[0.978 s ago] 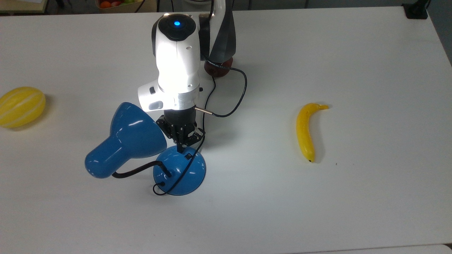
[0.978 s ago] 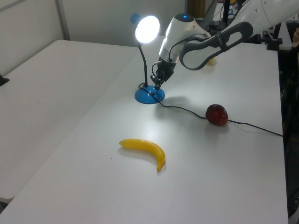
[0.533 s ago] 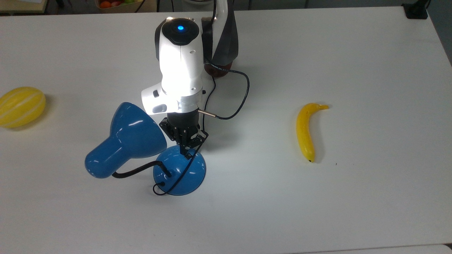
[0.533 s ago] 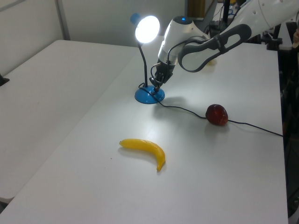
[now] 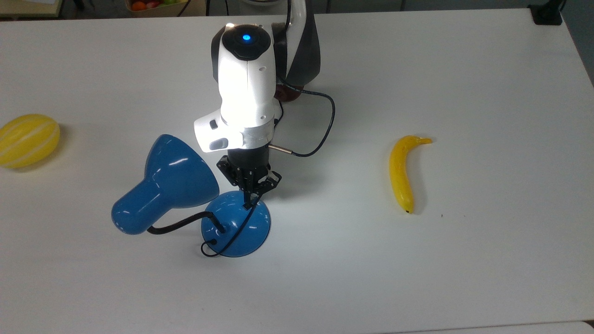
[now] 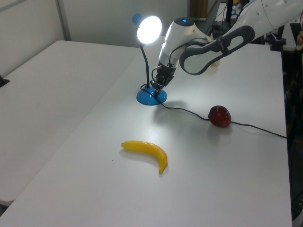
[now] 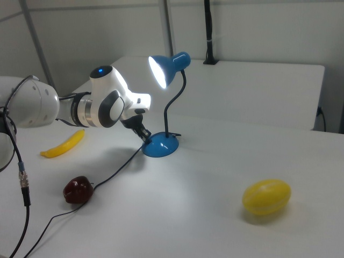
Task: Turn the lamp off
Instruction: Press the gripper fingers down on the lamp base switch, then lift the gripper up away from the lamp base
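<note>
The gripper (image 5: 251,200) hid the small switch on the lamp (image 5: 235,224), fingertips drawn together against the domed base's 12 o'clock edge in the top view. A second earlier it had stood slightly toward 9 o'clock. The bulb still glowed. A banana (image 5: 402,172) lay well toward 3 o'clock.

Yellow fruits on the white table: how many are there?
2. The long yellow banana lies at the top view's right; the round yellow striped melon sits at the top view's far left. The arm may hide others.
</note>
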### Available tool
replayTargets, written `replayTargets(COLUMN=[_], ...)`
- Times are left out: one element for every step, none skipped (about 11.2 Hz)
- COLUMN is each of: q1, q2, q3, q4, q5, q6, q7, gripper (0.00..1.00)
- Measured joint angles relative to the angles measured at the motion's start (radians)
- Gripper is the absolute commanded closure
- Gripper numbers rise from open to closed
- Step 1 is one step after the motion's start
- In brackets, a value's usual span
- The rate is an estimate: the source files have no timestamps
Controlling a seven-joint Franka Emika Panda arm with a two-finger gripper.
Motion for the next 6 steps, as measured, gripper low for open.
replayTargets(q1=[0.0, 0.001, 0.002, 0.002, 0.002, 0.003], q2=[0.007, 0.01, 0.01, 0.01, 0.01, 0.01], q3=[0.0, 0.0, 0.0, 0.0, 0.0, 0.0], q4=[0.0, 0.002, 0.002, 0.002, 0.002, 0.002], q5=[0.0, -0.007, -0.011, -0.012, -0.013, -0.019], q6=[0.0, 0.0, 0.0, 0.0, 0.0, 0.0], q7=[0.0, 0.0, 0.0, 0.0, 0.0, 0.0], gripper=[1.0, 1.0, 1.0, 1.0, 1.0, 1.0])
